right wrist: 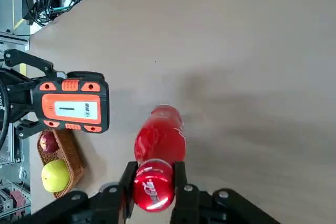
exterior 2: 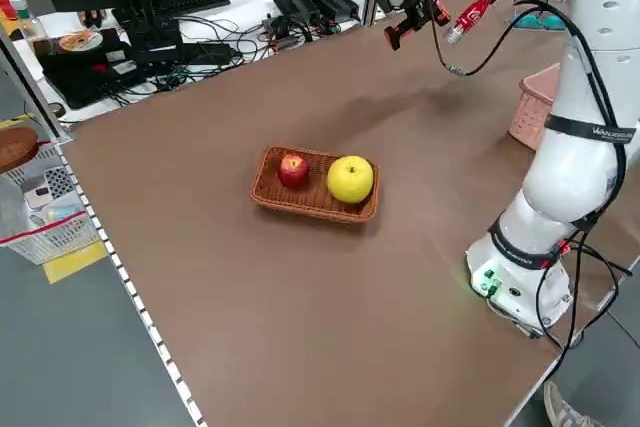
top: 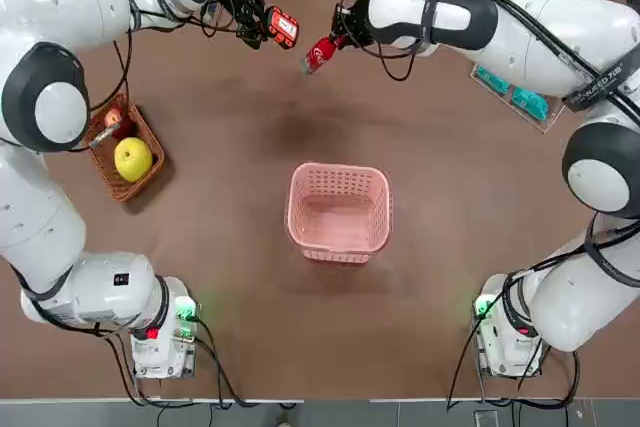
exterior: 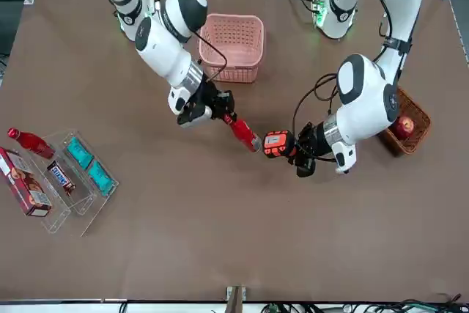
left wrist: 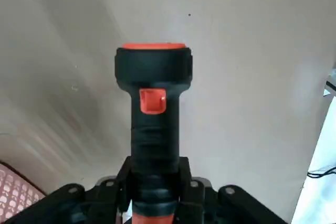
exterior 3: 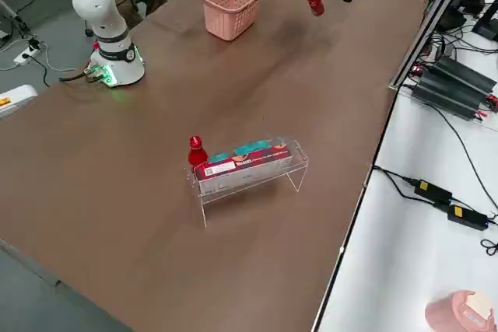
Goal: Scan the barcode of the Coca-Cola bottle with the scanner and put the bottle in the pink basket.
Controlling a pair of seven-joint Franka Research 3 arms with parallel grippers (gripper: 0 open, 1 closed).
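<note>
1. Top view, twelve away from bases: left gripper [top: 260, 27] clamped on scanner [top: 284, 28].
2. Bottle [top: 319, 54] just off scanner, at four o'clock; gripped cap-end by right gripper [top: 341, 38], base toward eight.
3. Basket [top: 340, 250] farther, six o'clock from bottle.

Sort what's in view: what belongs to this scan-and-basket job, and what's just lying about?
Job:
- scanner
- held Coca-Cola bottle
- pink basket

Lying about:
- wicker basket
- apple
- yellow fruit
- clear stand
- teal packets
</note>
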